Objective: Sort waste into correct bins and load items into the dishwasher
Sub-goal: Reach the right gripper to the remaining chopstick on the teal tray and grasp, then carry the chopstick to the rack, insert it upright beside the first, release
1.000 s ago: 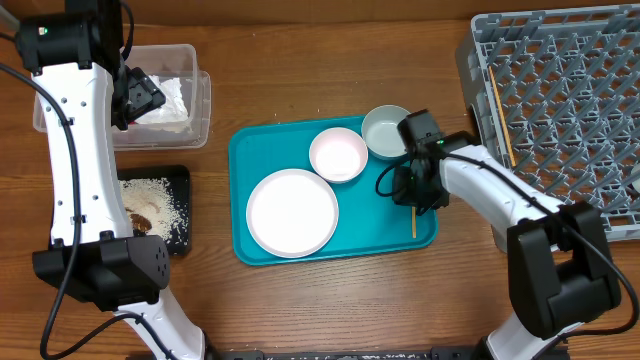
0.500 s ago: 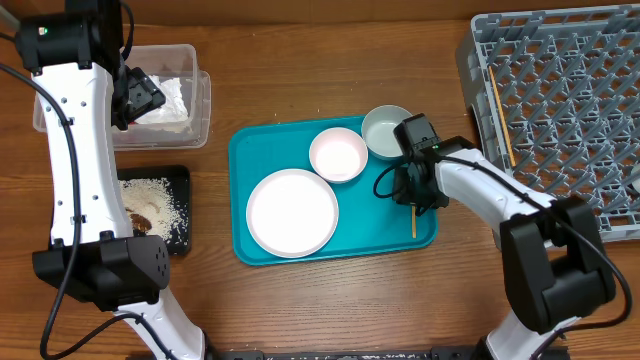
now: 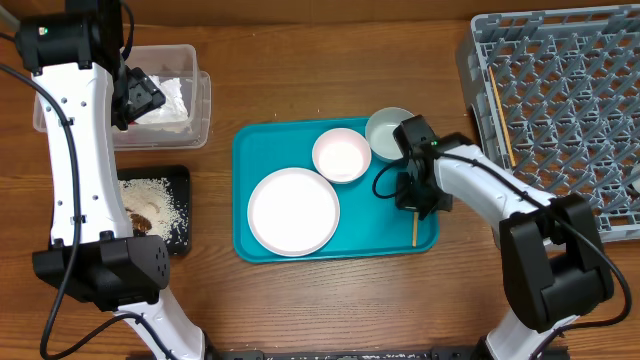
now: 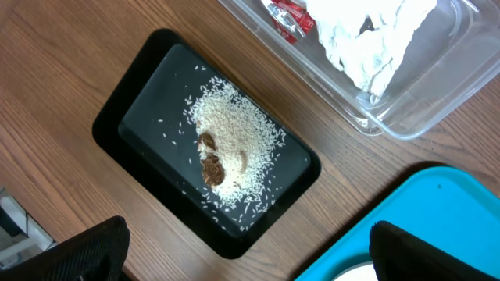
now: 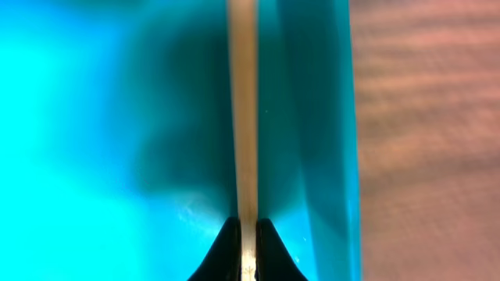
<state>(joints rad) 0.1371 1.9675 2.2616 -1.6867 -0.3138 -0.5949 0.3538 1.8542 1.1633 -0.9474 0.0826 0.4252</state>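
One chopstick is lying along the right edge of the teal tray, and the right gripper is pinching it, jaws closed tight on the thin wood. A second chopstick is already resting on the left side of the grey rack. By my judgement the loading is only just getting going, because the white plate, the pinkish bowl and the grey-green bowl are all sitting on the teal tray, waiting to go over. No cup is showing anywhere I can make out. The waste sorting is looking finished: the clear tub is holding the crumpled napkins and the red wrapper, while the black tray is carrying the rice and brown scraps. The left gripper is hanging wide open over the tub, holding nothing.
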